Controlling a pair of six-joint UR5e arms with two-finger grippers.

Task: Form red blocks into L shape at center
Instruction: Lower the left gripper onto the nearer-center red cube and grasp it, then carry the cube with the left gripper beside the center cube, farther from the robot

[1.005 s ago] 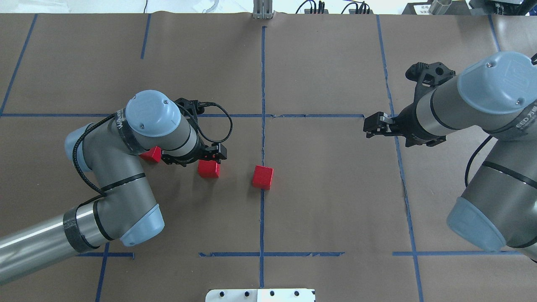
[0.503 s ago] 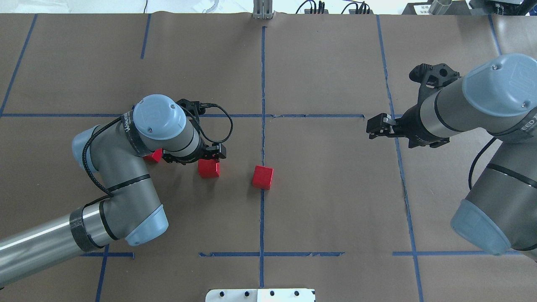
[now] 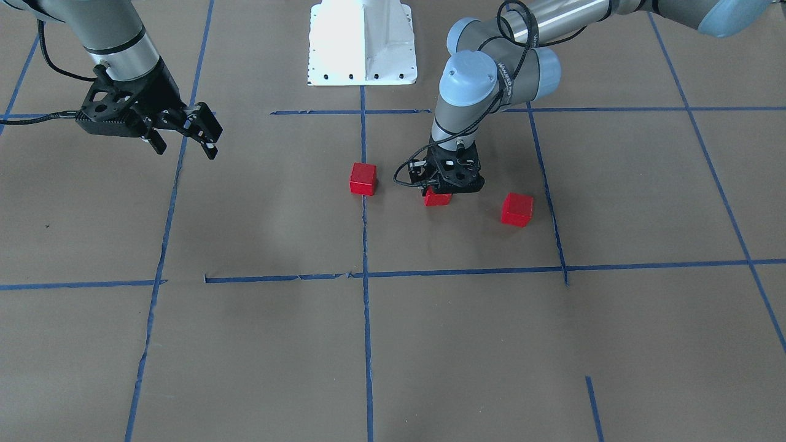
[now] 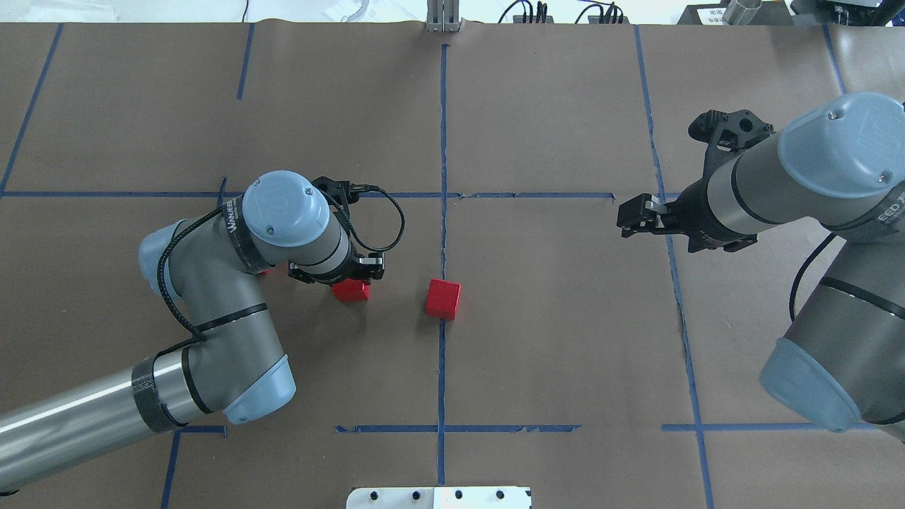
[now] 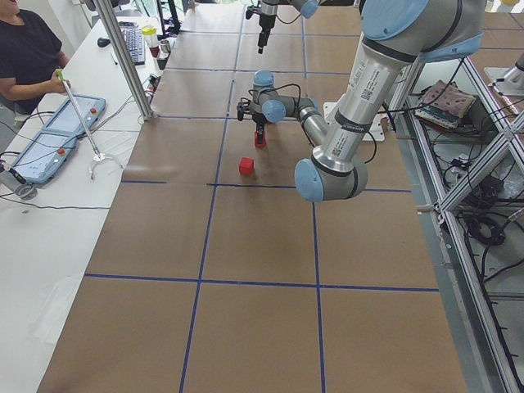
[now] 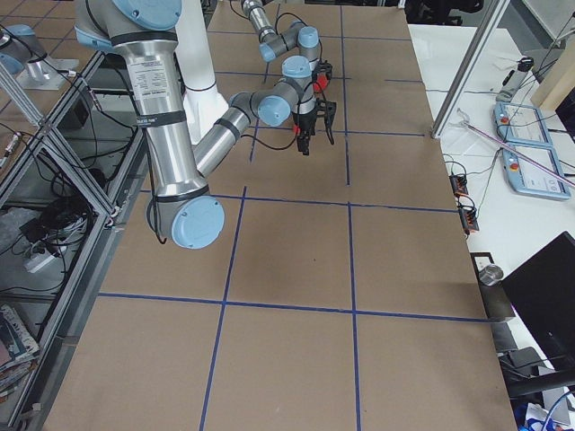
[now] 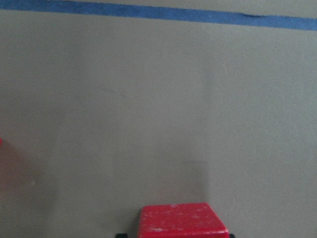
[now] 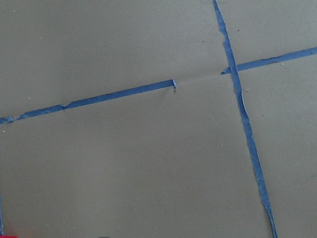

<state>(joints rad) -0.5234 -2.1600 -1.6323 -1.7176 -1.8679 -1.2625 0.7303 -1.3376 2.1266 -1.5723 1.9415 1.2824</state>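
Brown paper (image 4: 551, 339) ruled with a blue tape grid (image 4: 452, 428) covered the table beneath two grey arms. Seen from overhead, the left arm (image 4: 212, 311) reached in from 8 o'clock and the right arm (image 4: 813, 184) from 3 o'clock. The white robot base (image 3: 362, 43) sat at 12 o'clock in the front-facing view.

The right gripper (image 3: 184, 146) hung over bare paper at about 3 o'clock overhead from the center (image 4: 443, 240), its jaws spread apart and holding nothing. The left gripper (image 3: 438, 195) pointed straight down over the middle of the three red blocks (image 3: 363, 178), with a finger on either side of it. The left wrist camera showed dark fingertips (image 7: 122, 234) right at the cube's lower corners, but whether they were clenched on it could not be told.

That middle block (image 4: 351, 290) rested on the paper at 9 o'clock overhead from the block at the line (image 4: 442, 298), near it but apart. The block at the line lay with its middle on the center's tape. The outer block (image 3: 516, 209) sat farther out toward 9 o'clock overhead, almost wholly hidden there by the left arm.
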